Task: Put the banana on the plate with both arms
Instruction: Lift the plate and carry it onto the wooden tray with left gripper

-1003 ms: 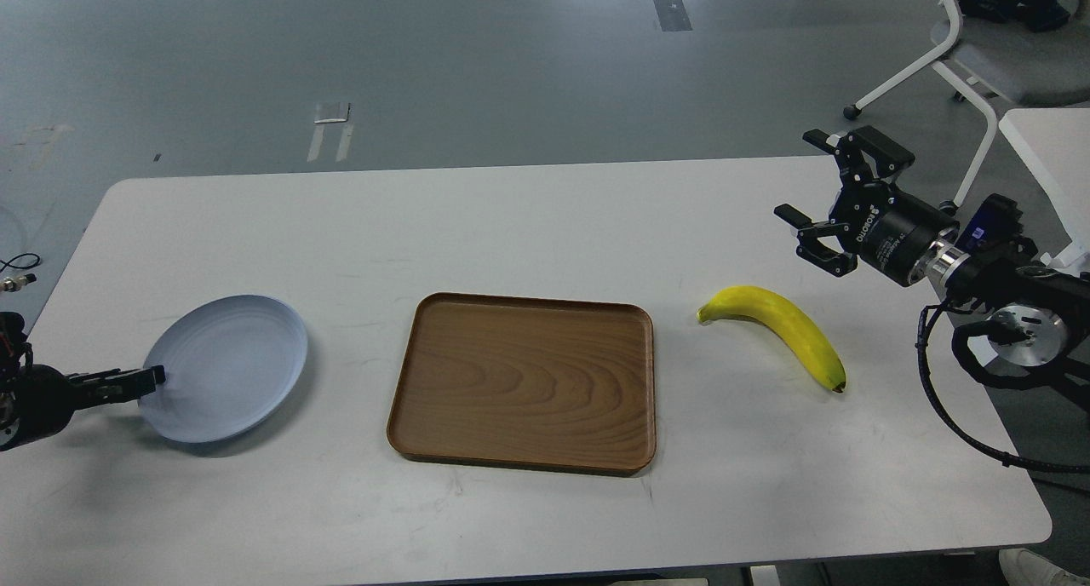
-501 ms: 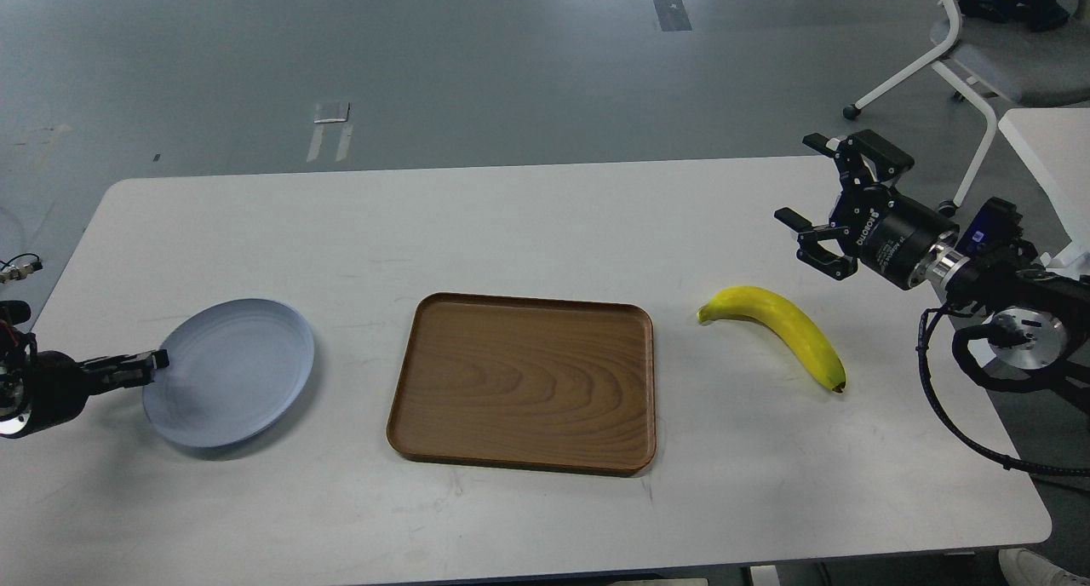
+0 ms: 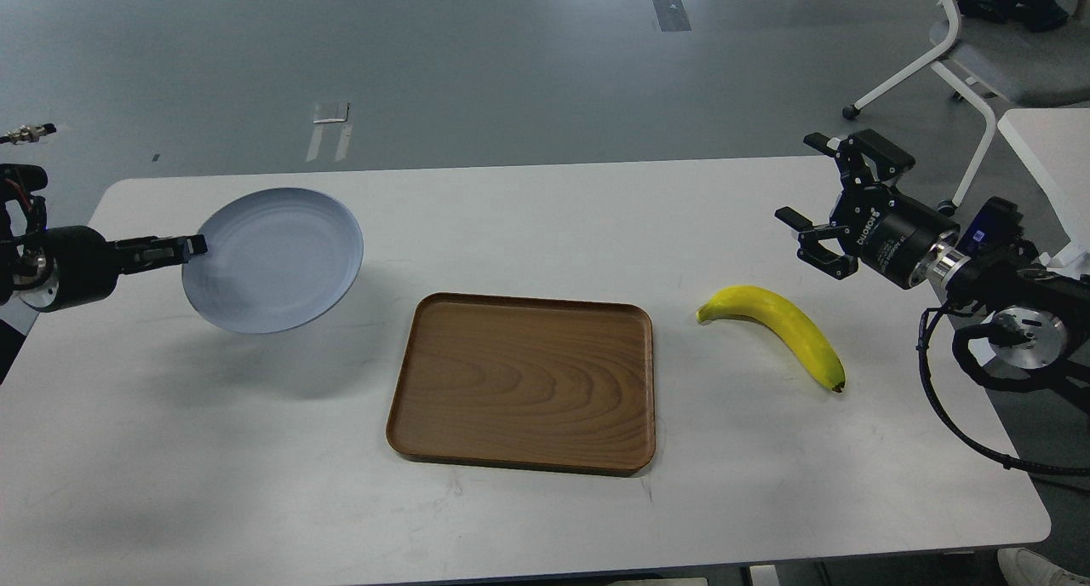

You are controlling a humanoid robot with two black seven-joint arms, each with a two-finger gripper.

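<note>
The pale blue-grey plate (image 3: 274, 260) hangs in the air above the table's left part, tilted, casting a shadow below. My left gripper (image 3: 189, 247) is shut on the plate's left rim. The yellow banana (image 3: 779, 324) lies on the table at the right, stem tip to the left, dark end toward the front. My right gripper (image 3: 816, 201) is open and empty, hovering above the table behind and to the right of the banana, apart from it.
A rectangular brown wooden tray (image 3: 525, 382) lies in the middle of the white table (image 3: 545, 518). A white office chair (image 3: 979, 49) and another white table edge (image 3: 1047, 152) stand at the back right, beyond the right arm.
My left gripper has lifted the plate off the table and carried it up and to the right. The right gripper and the banana have stayed in place.
</note>
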